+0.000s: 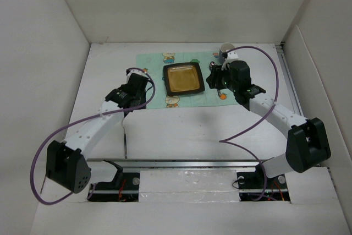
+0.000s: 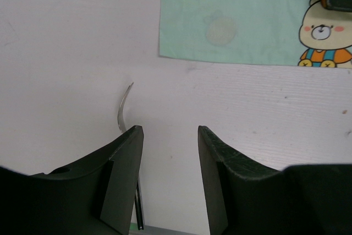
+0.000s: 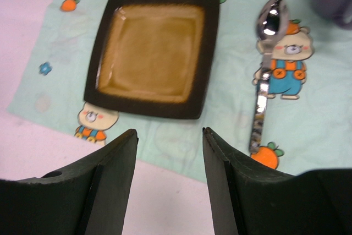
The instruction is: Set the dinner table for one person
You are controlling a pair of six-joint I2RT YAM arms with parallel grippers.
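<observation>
Dinner table [image 1: 192, 130] is matte white; square glazed plate [image 3: 208, 53], shiny metal spoon [image 3: 264, 75].

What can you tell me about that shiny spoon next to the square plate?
The spoon looks like polished metal, mirror-bright, with an oval bowl and a slim straight handle. It lies flat on the mint-green cartoon mat, to the right of the dark square plate and apart from it, bowl pointing away from the wrist camera, across a printed bear. Nothing grips it.
</observation>
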